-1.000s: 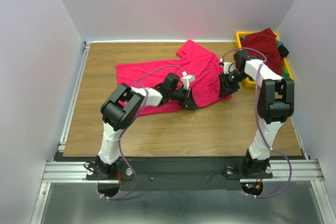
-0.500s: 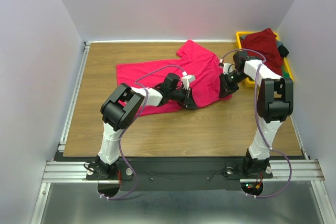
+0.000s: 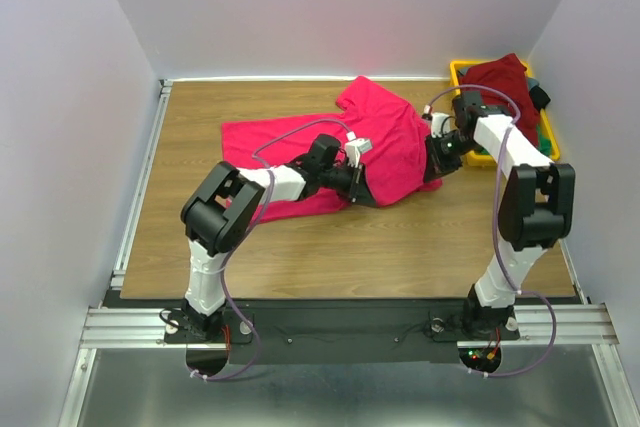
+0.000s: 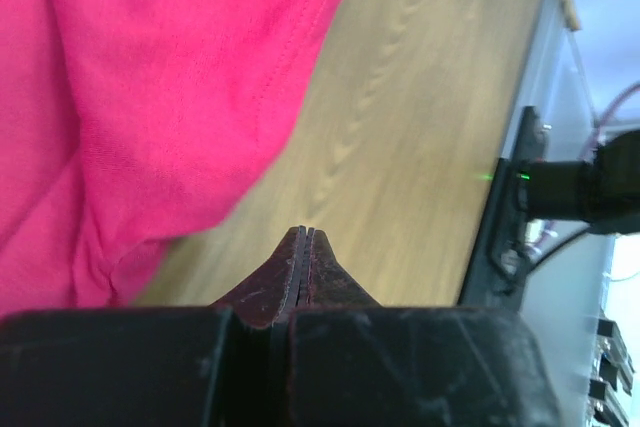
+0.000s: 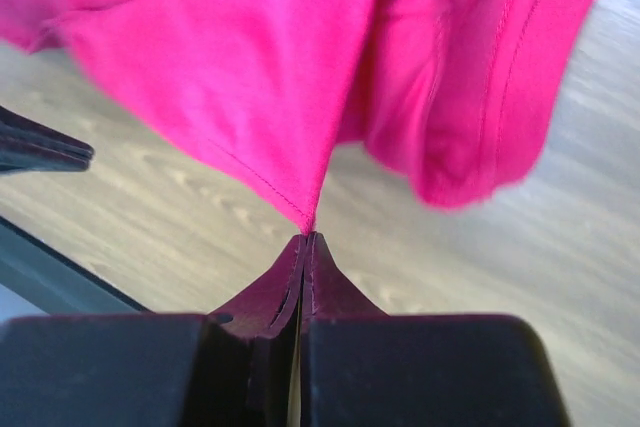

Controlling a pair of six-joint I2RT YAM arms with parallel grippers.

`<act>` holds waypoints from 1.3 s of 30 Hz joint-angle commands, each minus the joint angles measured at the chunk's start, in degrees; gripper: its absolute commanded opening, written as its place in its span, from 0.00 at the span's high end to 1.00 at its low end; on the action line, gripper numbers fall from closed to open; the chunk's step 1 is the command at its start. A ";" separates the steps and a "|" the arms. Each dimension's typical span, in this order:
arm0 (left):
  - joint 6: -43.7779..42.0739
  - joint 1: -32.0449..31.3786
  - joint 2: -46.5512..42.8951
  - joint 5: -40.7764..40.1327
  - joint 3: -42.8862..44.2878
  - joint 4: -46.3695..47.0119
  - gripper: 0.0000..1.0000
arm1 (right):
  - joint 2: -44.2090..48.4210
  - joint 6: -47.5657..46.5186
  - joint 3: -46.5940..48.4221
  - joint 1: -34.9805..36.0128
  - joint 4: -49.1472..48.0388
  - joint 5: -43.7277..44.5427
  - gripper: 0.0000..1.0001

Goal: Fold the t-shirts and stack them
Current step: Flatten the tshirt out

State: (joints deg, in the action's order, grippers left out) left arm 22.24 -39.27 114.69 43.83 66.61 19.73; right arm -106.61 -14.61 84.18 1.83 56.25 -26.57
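Observation:
The crimson t-shirt point(image 3: 300, 137) lies spread across the middle of the wooden table point(image 3: 330, 242). My right gripper point(image 3: 437, 169) is at the shirt's right lower edge. In the right wrist view, its jaws point(image 5: 308, 237) are shut on a hemmed corner of the crimson cloth point(image 5: 250, 67), which rises from the tips. My left gripper point(image 3: 375, 197) is low at the shirt's near hem. In the left wrist view, its jaws point(image 4: 303, 232) are pressed together over bare wood, with the crimson shirt point(image 4: 150, 97) just to their left. A maroon t-shirt point(image 3: 503, 82) is heaped in the bin.
The yellow bin point(image 3: 456, 69) stands at the back right corner, holding dark cloth point(image 3: 540, 97) and green cloth point(image 3: 546, 135) under the maroon shirt. A metal rail point(image 3: 140, 187) lines the table's left edge. Grey walls close in the sides and back.
My right gripper has closed on the shirt's corner and risen slightly. The left arm's elbow has swung a little left; its gripper stays shut at the hem.

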 commanded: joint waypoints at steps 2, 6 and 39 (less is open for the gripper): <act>-2.81 0.07 -8.42 3.62 -0.69 -3.55 1.00 | 9.39 -3.49 -2.17 -0.33 4.21 1.25 0.99; -6.33 -0.28 -10.10 5.56 -1.57 -10.57 1.00 | 13.26 -5.60 -5.77 -0.33 7.99 3.71 0.99; -34.53 -4.59 -20.30 -11.64 -4.74 -11.29 0.57 | -10.87 14.42 10.11 -0.24 -13.68 -16.16 0.99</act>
State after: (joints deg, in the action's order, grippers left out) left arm -8.80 -43.68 97.08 38.54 62.28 4.91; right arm -112.86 -9.32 90.59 1.85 54.81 -42.70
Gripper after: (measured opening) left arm 0.408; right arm 0.012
